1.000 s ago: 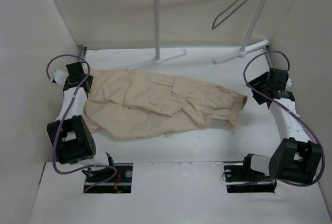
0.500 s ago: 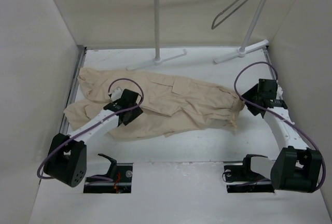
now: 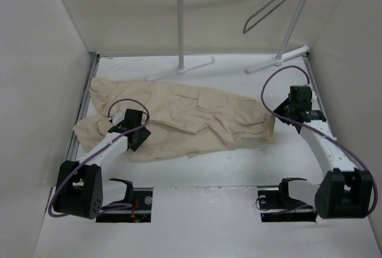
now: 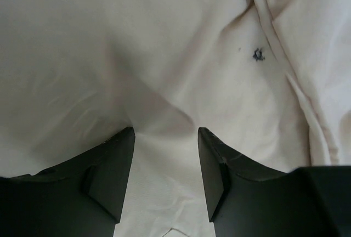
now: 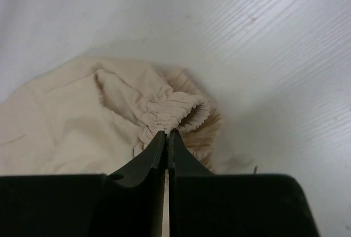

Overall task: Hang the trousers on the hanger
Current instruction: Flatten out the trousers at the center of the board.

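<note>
Trousers (image 3: 191,120) lie flat mid-desk, legs toward the left edge, waistband (image 5: 175,111) toward the right. Hanger (image 3: 268,8) hangs on the rack (image 3: 181,25) at the far right corner. Left gripper (image 4: 164,138) gapes over leg cloth, holding nothing. Right gripper (image 5: 166,135) is closed, tips at the waistband, no cloth visibly pinched. I'd reopen the right and bite deep into the gathers before lifting.

I am not finding any word, label, brand or number to read in these views. I am seeing only a small dark mark (image 4: 258,55) on the trousers (image 4: 164,56), and it is not forming any letter.
</note>
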